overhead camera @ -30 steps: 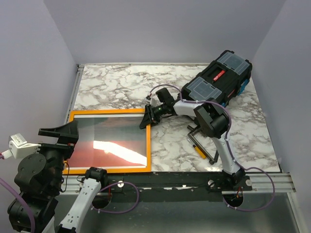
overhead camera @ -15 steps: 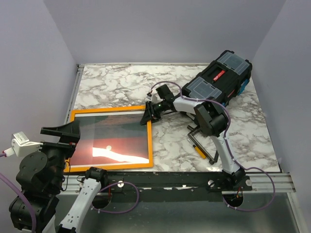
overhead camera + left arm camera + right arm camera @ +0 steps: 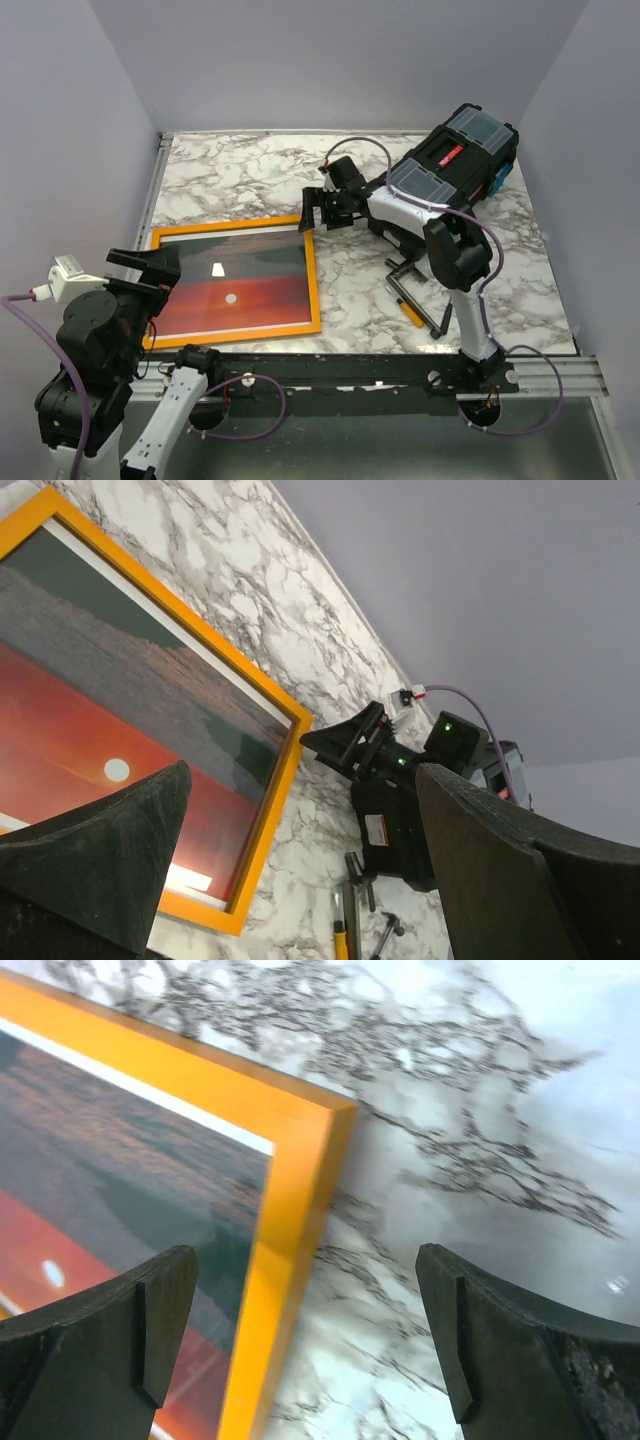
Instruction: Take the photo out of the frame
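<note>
Pale lavender walls [image 3: 330, 60] enclosed a white tabletop [image 3: 250, 170] veined with grey marble pattern. A metal rail [image 3: 560, 373] ran along its near edge. Soft, even light fell throughout.

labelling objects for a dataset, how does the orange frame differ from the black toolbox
The frame is bright orange, thin and flat; the toolbox is black with a red label, and bulky. The frame lies near left with the photo inside; the toolbox sits far right. Both are rectangular and rest skewed on the marble table.
</note>
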Motion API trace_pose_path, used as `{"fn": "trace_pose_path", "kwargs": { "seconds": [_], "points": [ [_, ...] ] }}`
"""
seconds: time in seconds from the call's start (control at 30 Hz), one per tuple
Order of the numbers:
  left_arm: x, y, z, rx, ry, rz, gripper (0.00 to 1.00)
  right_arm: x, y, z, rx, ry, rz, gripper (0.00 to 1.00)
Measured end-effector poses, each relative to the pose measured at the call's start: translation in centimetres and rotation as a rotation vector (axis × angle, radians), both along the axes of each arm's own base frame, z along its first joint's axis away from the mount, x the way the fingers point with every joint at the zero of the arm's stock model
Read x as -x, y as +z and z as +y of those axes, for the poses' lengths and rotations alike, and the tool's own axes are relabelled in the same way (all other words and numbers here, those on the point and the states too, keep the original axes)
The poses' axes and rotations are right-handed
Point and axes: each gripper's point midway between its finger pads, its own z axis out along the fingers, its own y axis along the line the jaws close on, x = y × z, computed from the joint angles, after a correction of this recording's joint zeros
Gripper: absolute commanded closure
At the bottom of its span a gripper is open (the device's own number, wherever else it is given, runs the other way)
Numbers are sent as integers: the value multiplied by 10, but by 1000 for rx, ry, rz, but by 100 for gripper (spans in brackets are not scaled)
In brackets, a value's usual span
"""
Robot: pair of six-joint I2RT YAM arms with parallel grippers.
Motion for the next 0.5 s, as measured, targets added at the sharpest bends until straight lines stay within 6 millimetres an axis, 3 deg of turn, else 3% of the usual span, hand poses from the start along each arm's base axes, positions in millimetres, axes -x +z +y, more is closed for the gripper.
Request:
{"fn": "trace_pose_path", "kwargs": {
  "seconds": [0.1, 0.23, 0.33, 0.5],
  "points": [
    [-5, -5, -3, -13, -16, 19, 1, 0, -2, -15, 85, -40, -31, 0],
    [-15, -15, -10, -55, -62, 37, 2, 19, -2, -30, 209, -75, -55, 0],
    [-26, -26, -20, -97, -127, 51, 2, 39, 14, -31, 254, -78, -102, 0],
    [-49, -66, -53, -142, -315, 135, 5, 80, 58, -29, 191, -60, -174, 0]
  ]
}}
